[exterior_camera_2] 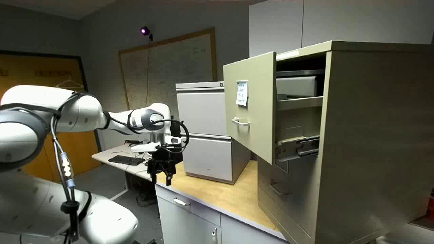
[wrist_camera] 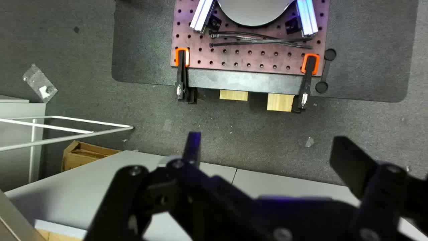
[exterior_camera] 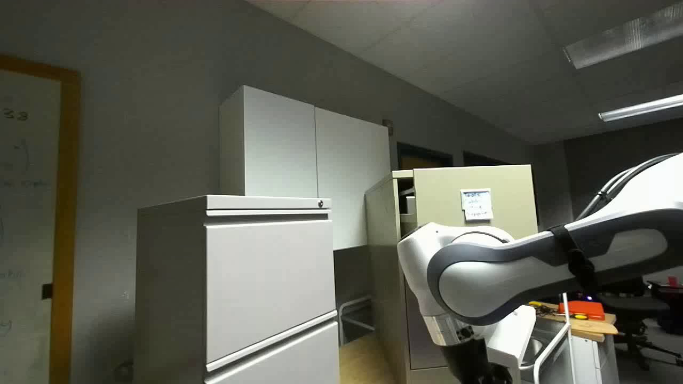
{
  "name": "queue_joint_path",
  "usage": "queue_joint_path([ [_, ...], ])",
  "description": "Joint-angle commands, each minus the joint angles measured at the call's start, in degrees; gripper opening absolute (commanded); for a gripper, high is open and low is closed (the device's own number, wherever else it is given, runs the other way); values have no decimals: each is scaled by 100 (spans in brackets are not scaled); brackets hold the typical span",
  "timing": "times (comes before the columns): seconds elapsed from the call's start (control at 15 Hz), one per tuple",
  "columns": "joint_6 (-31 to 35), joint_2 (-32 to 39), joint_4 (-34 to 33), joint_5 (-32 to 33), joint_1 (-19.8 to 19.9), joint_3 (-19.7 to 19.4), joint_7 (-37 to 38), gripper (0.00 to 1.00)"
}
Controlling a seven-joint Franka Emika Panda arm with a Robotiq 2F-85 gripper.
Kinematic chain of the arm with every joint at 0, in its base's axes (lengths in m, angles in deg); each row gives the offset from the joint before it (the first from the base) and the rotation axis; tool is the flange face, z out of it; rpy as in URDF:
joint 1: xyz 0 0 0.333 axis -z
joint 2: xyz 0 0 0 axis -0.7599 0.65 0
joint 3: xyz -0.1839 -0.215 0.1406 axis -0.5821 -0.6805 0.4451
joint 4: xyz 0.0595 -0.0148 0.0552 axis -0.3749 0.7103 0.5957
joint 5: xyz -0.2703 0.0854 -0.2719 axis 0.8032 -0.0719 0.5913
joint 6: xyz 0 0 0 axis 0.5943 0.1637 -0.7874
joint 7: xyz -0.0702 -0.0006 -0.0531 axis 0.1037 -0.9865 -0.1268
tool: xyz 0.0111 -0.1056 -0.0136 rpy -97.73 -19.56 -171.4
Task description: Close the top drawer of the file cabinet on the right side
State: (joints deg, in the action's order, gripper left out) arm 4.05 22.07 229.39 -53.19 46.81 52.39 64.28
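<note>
In an exterior view the top drawer (exterior_camera_2: 255, 109) jutted out from the upper part of the file cabinet (exterior_camera_2: 373, 142), its inside showing, so the closing looked undone. The fingers (wrist_camera: 349, 165) were spread wide, gripping nothing and well apart from the drawer; reaching it and pushing it flush both seemed left to do.
</note>
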Motion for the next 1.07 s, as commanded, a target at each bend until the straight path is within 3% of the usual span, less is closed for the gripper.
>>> queue_joint_path([
  [0.0,-10,15,-15,44,-107,-87,59,100],
  [0.67,65,76,-150,171,24,10,412,100],
  [0.8,203,50,-236,332,72,80,677,75],
  [1.0,498,-58,-356,716,188,209,1202,52],
])
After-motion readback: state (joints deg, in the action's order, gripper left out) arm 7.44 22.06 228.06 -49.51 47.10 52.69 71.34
